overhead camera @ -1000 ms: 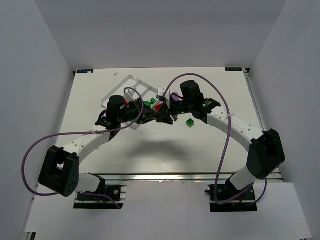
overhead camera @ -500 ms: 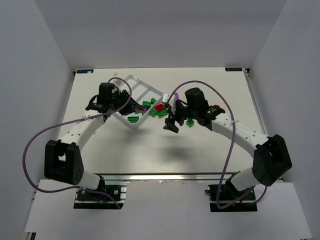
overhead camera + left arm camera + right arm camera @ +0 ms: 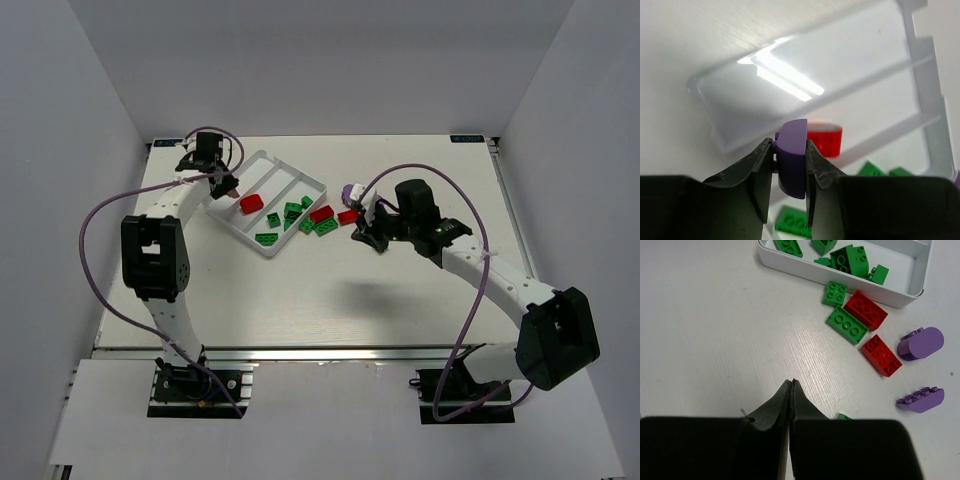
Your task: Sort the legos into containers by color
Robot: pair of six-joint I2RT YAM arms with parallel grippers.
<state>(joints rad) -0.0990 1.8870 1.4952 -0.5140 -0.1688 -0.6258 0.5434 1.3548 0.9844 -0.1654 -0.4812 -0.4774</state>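
Your left gripper [image 3: 789,150]: clamped on purple brick [image 3: 791,175] at tray's [image 3: 312,184] far-left side | your right gripper [image 3: 791,385]: closed tight, empty, near loose bricks [image 3: 872,310].

The white table [image 3: 300,300] bears the tray [image 3: 296,171], with loose legos [image 3: 326,227] just beside it.

The left gripper [image 3: 224,186] is swinging toward the far left corner with a purple brick [image 3: 791,162]. The right gripper [image 3: 364,236] is backing off rightward.
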